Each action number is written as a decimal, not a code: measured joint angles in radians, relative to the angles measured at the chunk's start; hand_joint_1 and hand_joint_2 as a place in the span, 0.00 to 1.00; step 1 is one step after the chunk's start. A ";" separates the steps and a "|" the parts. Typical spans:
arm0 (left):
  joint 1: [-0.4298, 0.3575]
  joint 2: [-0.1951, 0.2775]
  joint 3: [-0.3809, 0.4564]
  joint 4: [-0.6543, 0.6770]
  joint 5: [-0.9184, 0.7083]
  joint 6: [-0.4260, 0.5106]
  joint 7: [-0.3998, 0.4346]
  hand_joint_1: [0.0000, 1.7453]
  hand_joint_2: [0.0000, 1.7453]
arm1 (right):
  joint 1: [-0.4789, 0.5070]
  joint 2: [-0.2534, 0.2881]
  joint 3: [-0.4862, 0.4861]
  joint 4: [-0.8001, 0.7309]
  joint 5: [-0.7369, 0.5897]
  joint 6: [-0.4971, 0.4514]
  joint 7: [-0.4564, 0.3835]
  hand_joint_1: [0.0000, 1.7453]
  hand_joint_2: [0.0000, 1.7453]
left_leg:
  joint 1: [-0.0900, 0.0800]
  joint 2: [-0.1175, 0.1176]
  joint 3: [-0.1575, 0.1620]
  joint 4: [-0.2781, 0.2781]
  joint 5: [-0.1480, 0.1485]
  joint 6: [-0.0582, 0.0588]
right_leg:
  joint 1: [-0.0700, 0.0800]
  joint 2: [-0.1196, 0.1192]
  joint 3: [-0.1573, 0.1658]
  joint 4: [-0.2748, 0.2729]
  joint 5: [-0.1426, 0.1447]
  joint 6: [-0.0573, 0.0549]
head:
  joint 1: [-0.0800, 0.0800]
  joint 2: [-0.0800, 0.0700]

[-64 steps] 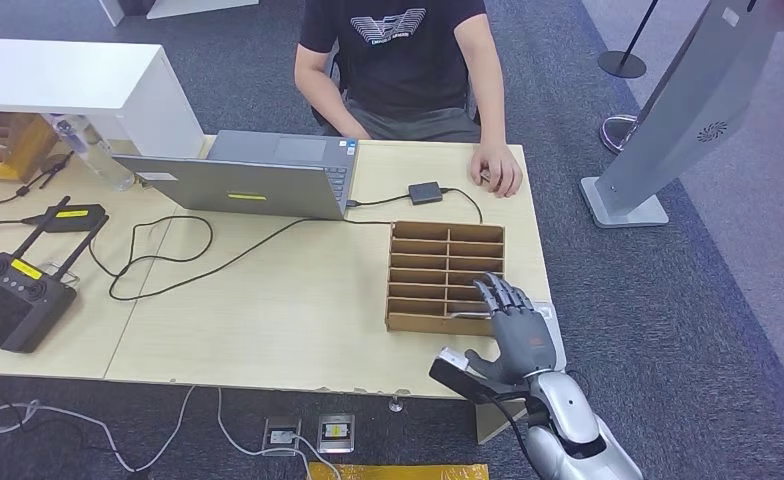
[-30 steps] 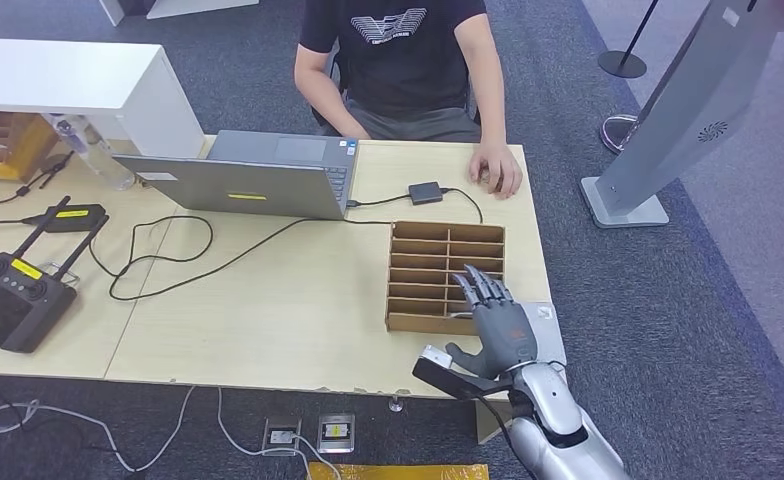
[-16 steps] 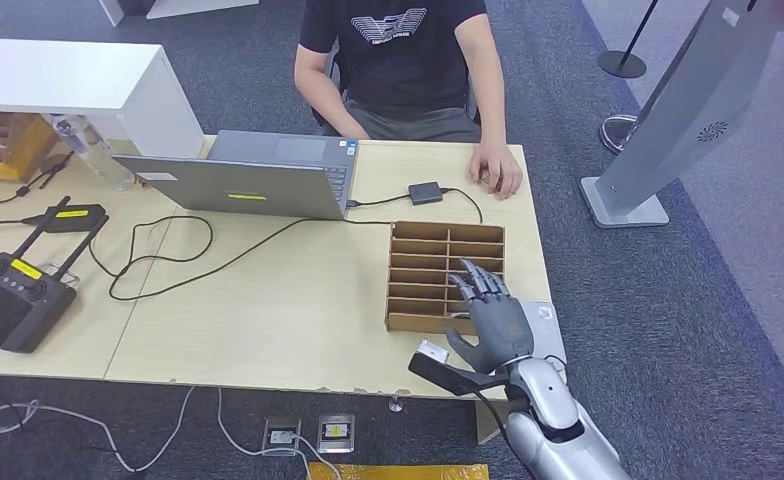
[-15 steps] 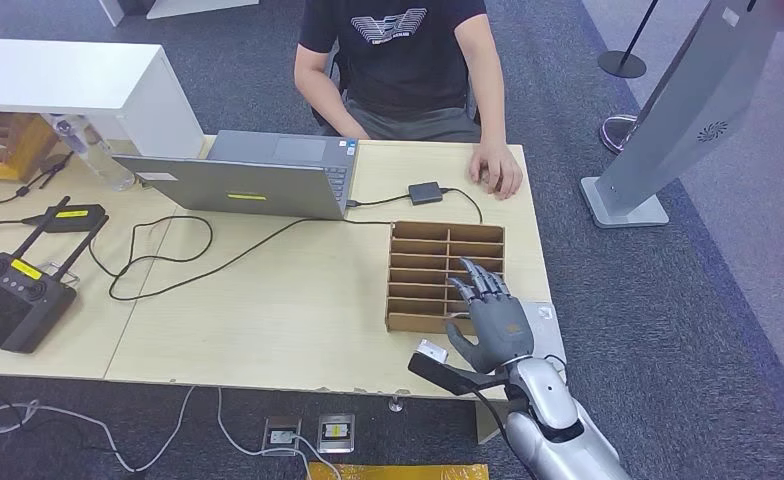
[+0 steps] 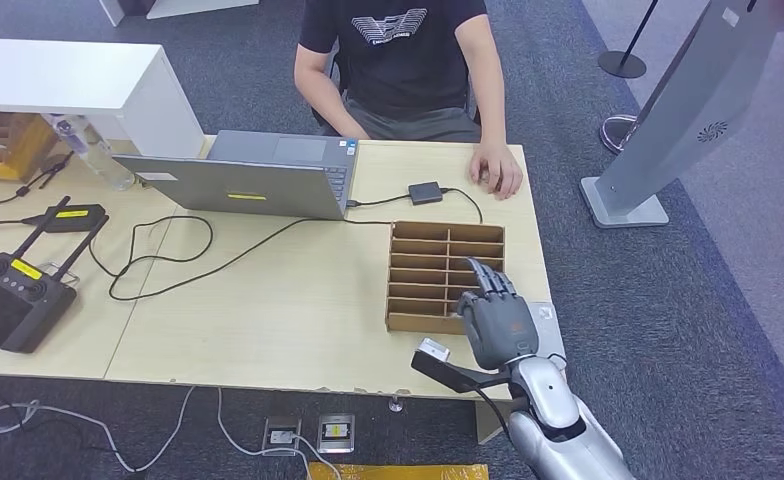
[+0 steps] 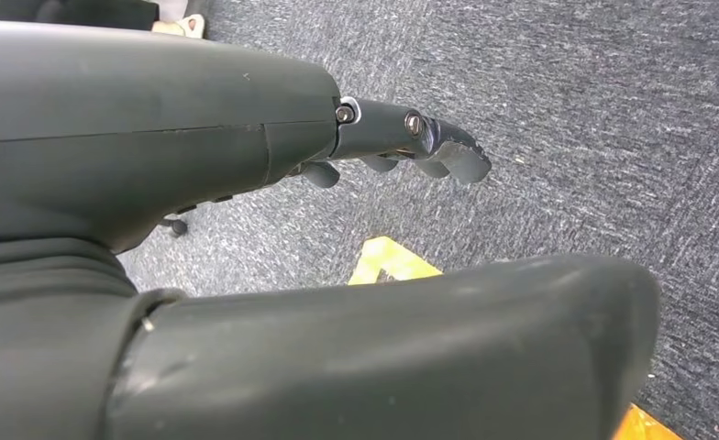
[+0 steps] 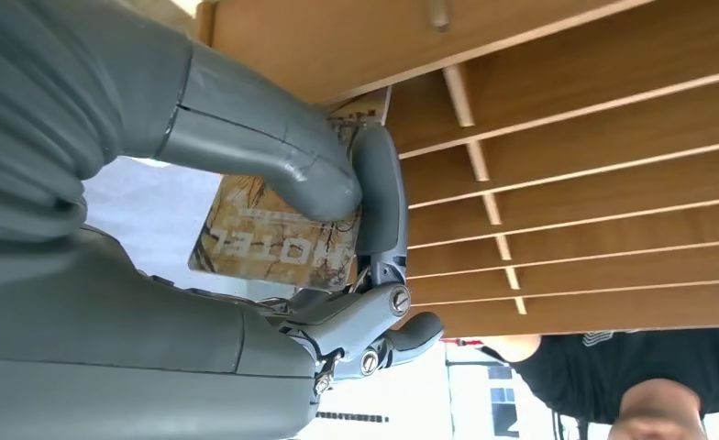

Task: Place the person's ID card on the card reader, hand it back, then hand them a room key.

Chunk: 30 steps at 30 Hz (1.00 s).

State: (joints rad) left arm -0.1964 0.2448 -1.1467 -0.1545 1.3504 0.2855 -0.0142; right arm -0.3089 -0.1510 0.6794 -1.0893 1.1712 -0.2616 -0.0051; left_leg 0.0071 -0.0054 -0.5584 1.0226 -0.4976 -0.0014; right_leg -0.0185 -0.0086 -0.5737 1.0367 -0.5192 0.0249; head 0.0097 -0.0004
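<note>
We have our right hand (image 5: 498, 322) at the near right corner of the one slotted wooden card rack (image 5: 446, 275), and the right wrist view shows why: the grey thumb (image 7: 273, 156) and a dark finger are pinched on a single brown patterned room key card printed with the word HOTEL (image 7: 273, 234), caught at the edge of the rack, so we judge we are drawing the key out of its slot to hand it over. The one person in a black T-shirt (image 5: 398, 55) sits across the pale wooden desk (image 5: 268, 310) with a hand (image 5: 498, 170) resting flat on the far edge, near the one small black card reader (image 5: 425, 192) cabled to the one grey laptop (image 5: 248, 180). We cannot make out the ID card. Our left hand (image 6: 246, 229) hangs over the grey carpet, fingers apart and holding nothing.
</note>
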 joint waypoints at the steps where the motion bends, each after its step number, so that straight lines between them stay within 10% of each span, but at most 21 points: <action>1: 0.000 0.001 0.000 0.000 0.000 0.000 0.001 0.00 0.00 | 0.000 -0.002 0.000 0.001 0.001 0.000 0.000 0.51 1.00 | 0.000 0.000 0.000 0.000 0.000 0.000 | 0.000 0.000 0.000 0.000 0.000 0.000 | 0.000 0.000; 3: 0.000 0.002 0.000 0.000 0.000 0.000 0.003 0.00 0.00 | 0.000 -0.005 -0.001 0.003 -0.001 0.001 -0.005 0.04 1.00 | 0.000 0.000 0.000 0.000 0.000 0.000 | 0.000 0.000 0.000 0.000 0.000 0.000 | 0.000 0.000; 4: 0.000 0.002 0.000 0.000 0.000 -0.001 0.004 0.00 0.00 | 0.000 -0.006 -0.001 0.004 -0.002 0.000 -0.008 0.00 1.00 | 0.000 0.000 0.000 0.000 0.000 0.000 | 0.000 0.000 0.000 0.000 0.000 0.000 | 0.000 0.000; 30: 0.000 -0.001 0.000 0.000 0.014 0.015 0.007 0.00 0.00 | -0.011 -0.006 -0.002 0.015 -0.006 -0.021 -0.033 0.00 1.00 | 0.000 0.000 0.000 0.000 0.000 0.000 | 0.000 0.000 0.000 0.000 0.000 0.000 | 0.000 0.000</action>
State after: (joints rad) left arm -0.1961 0.2441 -1.1467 -0.1545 1.3645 0.3002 -0.0072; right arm -0.3194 -0.1570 0.6777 -1.0741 1.1650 -0.2831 -0.0378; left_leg 0.0071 -0.0052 -0.5583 1.0226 -0.4976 -0.0014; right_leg -0.0185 -0.0082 -0.5734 1.0368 -0.5192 0.0249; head 0.0096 -0.0004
